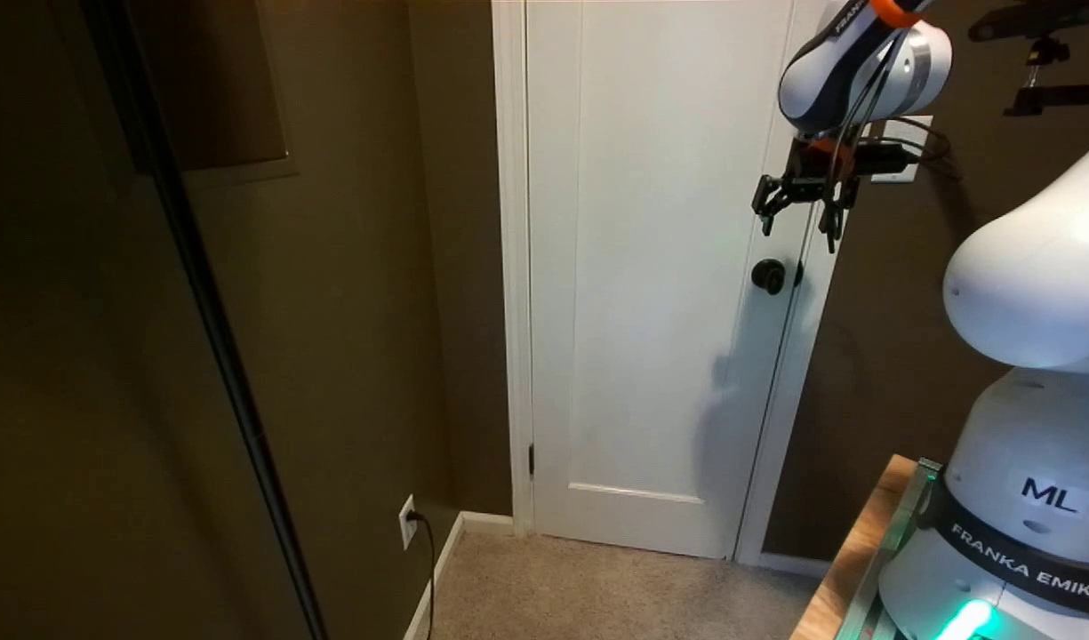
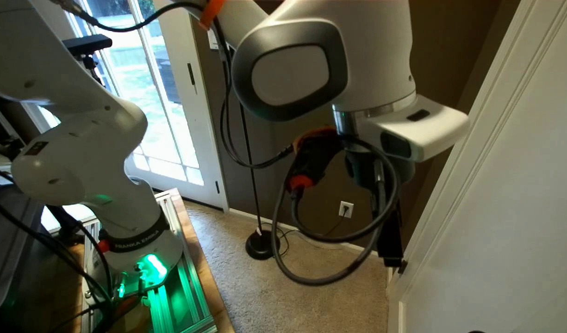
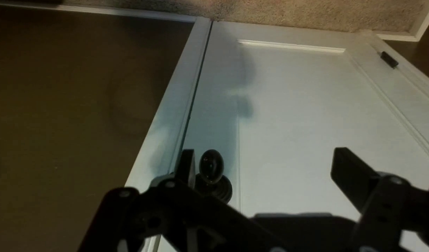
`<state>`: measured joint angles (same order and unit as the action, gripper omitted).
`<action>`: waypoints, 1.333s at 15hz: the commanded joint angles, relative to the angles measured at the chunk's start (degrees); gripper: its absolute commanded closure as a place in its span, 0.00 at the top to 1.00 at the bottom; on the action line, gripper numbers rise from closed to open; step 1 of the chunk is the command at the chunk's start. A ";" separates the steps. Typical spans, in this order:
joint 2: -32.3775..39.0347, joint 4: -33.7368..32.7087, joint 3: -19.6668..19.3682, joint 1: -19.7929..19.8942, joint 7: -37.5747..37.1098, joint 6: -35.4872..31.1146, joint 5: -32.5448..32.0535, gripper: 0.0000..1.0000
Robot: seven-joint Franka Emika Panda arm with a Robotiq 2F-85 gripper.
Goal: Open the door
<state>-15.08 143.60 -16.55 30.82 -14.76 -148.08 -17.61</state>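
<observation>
The tall white door (image 1: 660, 293) stands shut in its white frame; it also shows in the wrist view (image 3: 298, 105) and at the right of an exterior view (image 2: 510, 231). Its dark round knob (image 1: 768, 276) sits near the door's edge on the robot's side. My gripper (image 1: 799, 241) points down just above the knob in that view. In the wrist view, my gripper (image 3: 264, 154) is open with its fingers wide apart. The knob (image 3: 211, 166) appears beside the left finger, toward the inner side. Nothing is held. I cannot tell whether finger and knob touch.
Dark brown walls (image 1: 340, 356) flank the door. A black pole (image 1: 215, 302) stands in front of the wall; its round base (image 2: 260, 244) rests on the carpet (image 2: 283, 296). An outlet with a cord (image 1: 408, 522) is low on the wall. Looped cables (image 2: 329, 277) hang from the arm.
</observation>
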 commanded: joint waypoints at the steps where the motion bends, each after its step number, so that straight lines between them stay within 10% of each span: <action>1: 6.17 -2.28 -1.37 1.13 0.91 -7.85 -4.80 1.00; 13: 9.57 -3.43 -3.15 0.26 1.20 -11.15 -5.80 1.00; 20: 18.38 -8.17 -5.60 -3.72 7.50 -16.99 8.78 1.00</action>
<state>-1.57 138.73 -20.53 28.31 -8.94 -162.25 -12.58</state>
